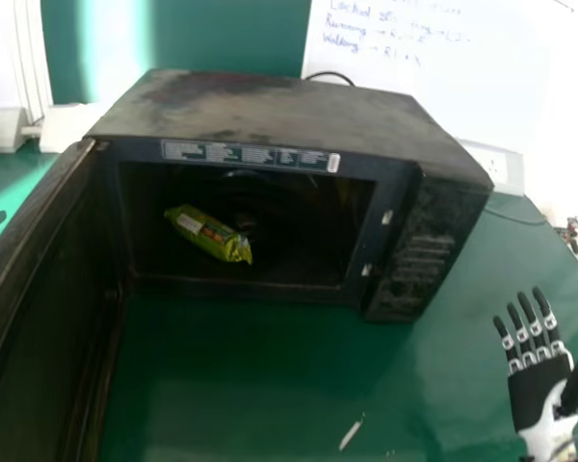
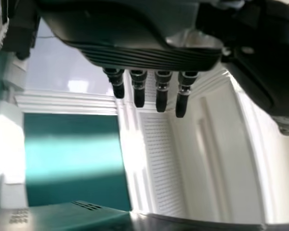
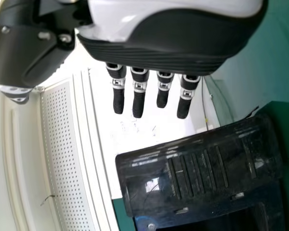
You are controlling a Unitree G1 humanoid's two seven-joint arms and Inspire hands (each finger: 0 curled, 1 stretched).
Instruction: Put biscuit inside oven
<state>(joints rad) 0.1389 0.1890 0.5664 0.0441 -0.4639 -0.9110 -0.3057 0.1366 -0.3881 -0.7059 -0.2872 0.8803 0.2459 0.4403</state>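
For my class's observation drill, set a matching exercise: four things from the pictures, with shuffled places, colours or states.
1. Biscuit packet
2. Oven door
3. Right robot hand
4. Whiteboard

A. Behind the oven, with handwriting on it
B. Green, lying inside the oven
C. Fingers straight, beyond the oven's control-panel side
D. Swung open

Pairs: 1-B, 2-D, 3-C, 4-A

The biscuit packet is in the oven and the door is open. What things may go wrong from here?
The packet lies slanted, one end toward the opening; a bump while a hand reaches in might drag it outward. The door stands wide open on the left, so an arm swinging past could knock it. The right hand is open beyond the oven's opposite side; crossing over to the door, it might hit the oven's front corner.
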